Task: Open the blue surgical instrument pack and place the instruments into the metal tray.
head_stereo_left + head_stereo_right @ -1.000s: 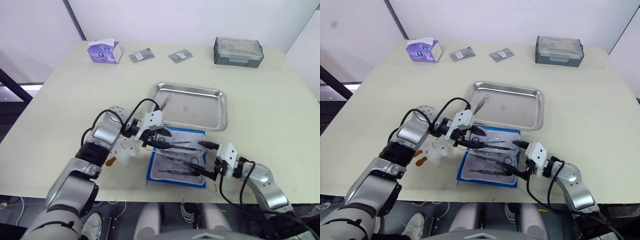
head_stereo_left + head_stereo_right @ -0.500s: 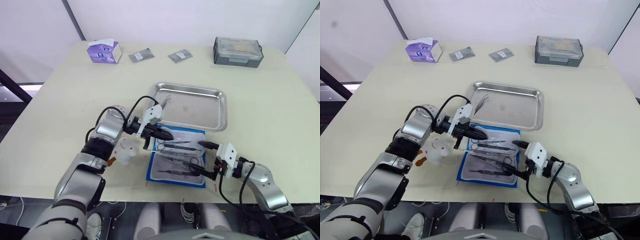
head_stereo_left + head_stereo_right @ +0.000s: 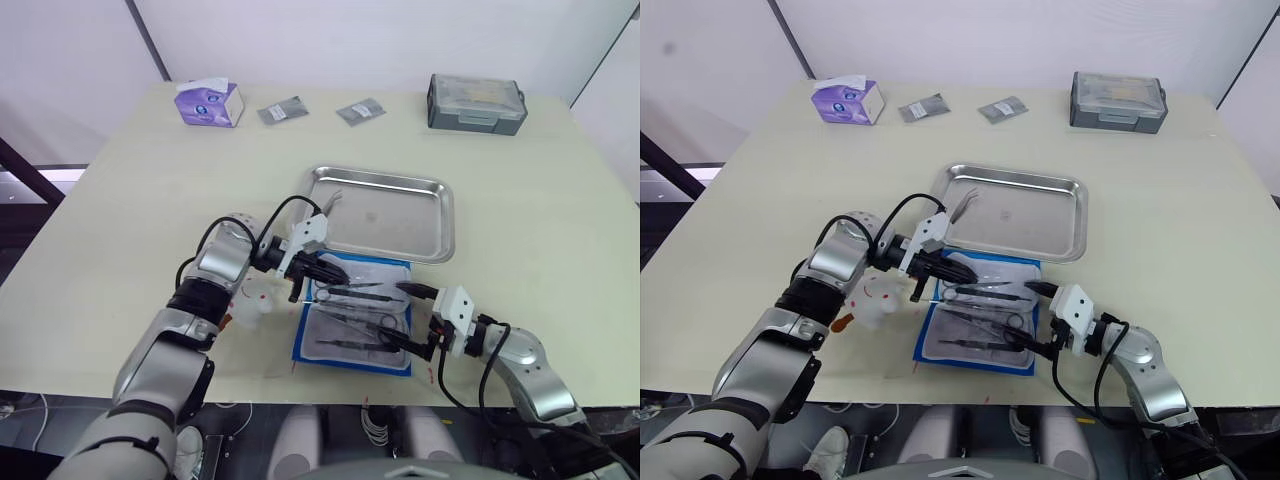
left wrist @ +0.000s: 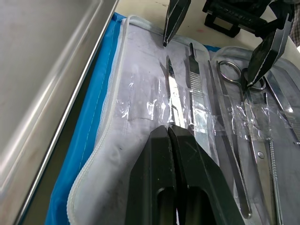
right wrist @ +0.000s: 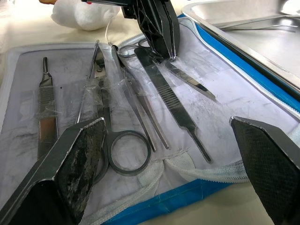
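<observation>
The blue surgical instrument pack (image 3: 302,345) lies open on the table just in front of the metal tray (image 3: 441,250). Several silver instruments (image 5: 108,112) lie under clear film on its pale lining. My left gripper (image 4: 171,129) is at the pack's far left part, shut and empty at the end of a thin pointed instrument (image 4: 170,86) that lies in its pocket. My right gripper (image 3: 408,318) stands wide open at the pack's right edge, its fingers (image 5: 70,161) low over the lining and holding nothing. One slim instrument (image 3: 332,203) rests in the tray's left corner.
A white soft toy (image 3: 251,301) with red marks lies left of the pack, under my left arm. At the table's far side stand a purple tissue box (image 3: 208,102), two grey foil packets (image 3: 283,110) (image 3: 361,111) and a grey lidded box (image 3: 477,102).
My left gripper has shifted a little toward the tray side of the pack and turned at the wrist, and is now closed, holding nothing. The right arm has not moved.
</observation>
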